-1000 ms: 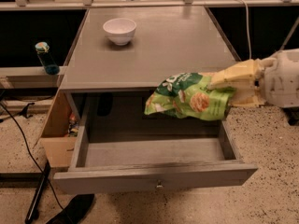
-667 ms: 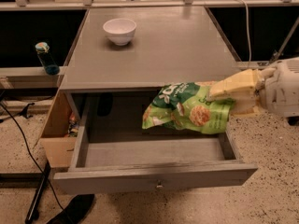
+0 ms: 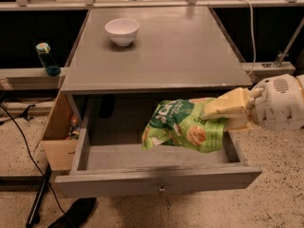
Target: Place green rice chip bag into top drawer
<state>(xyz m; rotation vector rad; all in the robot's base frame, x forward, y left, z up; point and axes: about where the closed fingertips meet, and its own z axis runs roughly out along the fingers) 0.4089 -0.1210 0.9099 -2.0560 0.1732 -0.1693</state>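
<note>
Clamped on the right-hand top edge of the green rice chip bag (image 3: pixel 183 127), the jaws of the gripper (image 3: pixel 211 114) stand close together with the foil pinched between them. The upper tan finger (image 3: pixel 228 106) lies across the bag's corner, while the lower one is mostly hidden behind the packet, so its exact seat is hard to judge. The gripper reaches in from the right, its rounded white wrist housing (image 3: pixel 280 103) just outside the drawer's right wall.

The bag hangs in the air over the right half of the top drawer (image 3: pixel 156 177), tilted, its free left end drooping toward the drawer floor. It appears not to rest on the floor. White lettering and round tan rice-cake pictures face the camera.

The drawer is pulled well out from under the grey table top (image 3: pixel 166 56), and a small metal knob (image 3: pixel 162 189) sits at the centre of its flat front. A white bowl (image 3: pixel 122 31) stands upright on the table's far left part, well apart from the bag. A tan cardboard box (image 3: pixel 59 137) sits against the drawer's left side, and a blue bottle (image 3: pixel 47 59) stands on a ledge further left. A dark cable (image 3: pixel 19 137) trails across the speckled floor.
</note>
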